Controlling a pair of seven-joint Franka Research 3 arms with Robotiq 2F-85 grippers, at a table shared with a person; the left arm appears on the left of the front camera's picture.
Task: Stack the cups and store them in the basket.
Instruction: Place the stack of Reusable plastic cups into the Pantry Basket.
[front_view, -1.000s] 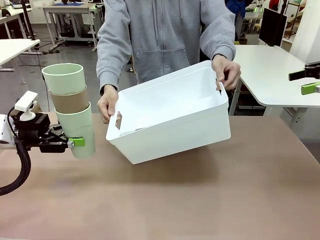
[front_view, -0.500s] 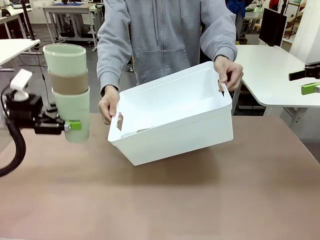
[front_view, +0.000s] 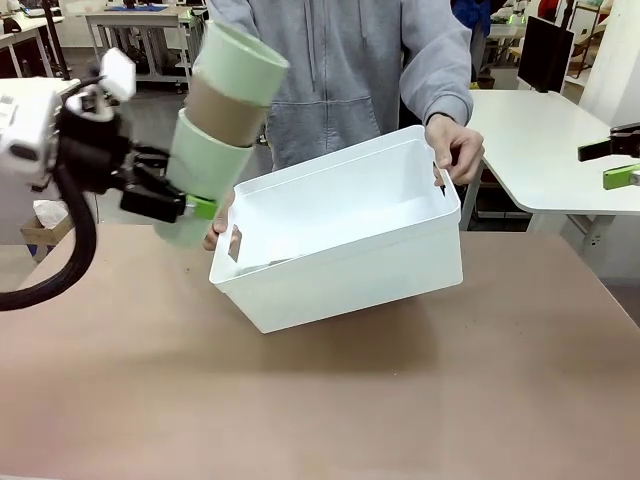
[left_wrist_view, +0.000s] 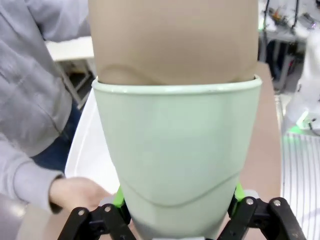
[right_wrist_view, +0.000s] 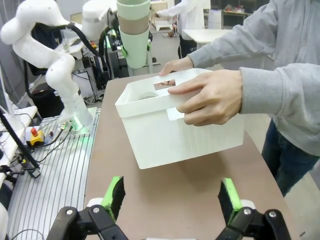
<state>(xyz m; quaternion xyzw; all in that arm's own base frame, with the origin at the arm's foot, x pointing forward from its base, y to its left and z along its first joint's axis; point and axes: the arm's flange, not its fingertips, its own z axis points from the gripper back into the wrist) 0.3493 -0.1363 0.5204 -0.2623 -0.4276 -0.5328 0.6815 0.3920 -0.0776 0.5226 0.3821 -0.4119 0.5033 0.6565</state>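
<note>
My left gripper (front_view: 190, 205) is shut on the bottom mint cup (front_view: 205, 160) of a stack of three, with a tan cup (front_view: 226, 108) in the middle and a mint cup (front_view: 246, 60) on top. The stack is in the air, leaning right toward the white basket (front_view: 345, 265). In the left wrist view the mint cup (left_wrist_view: 175, 150) and tan cup (left_wrist_view: 175, 40) rise from between my left gripper's (left_wrist_view: 178, 197) jaws. A person's hands (front_view: 455, 148) hold the basket tilted above the table. My right gripper (right_wrist_view: 172, 210) stands open, with nothing in it, away from the basket (right_wrist_view: 170, 132); it also shows at the picture's right edge (front_view: 612, 162).
The person in a grey hoodie (front_view: 330, 70) stands at the far side of the brown table (front_view: 400, 400). One hand (right_wrist_view: 210, 97) grips the basket's near end in the right wrist view, and the other hand (left_wrist_view: 75, 192) is left of the cups in the left wrist view. White tables stand behind.
My left arm has lifted the cup stack and carried it right, tipping its top toward the basket. The basket has barely moved.
</note>
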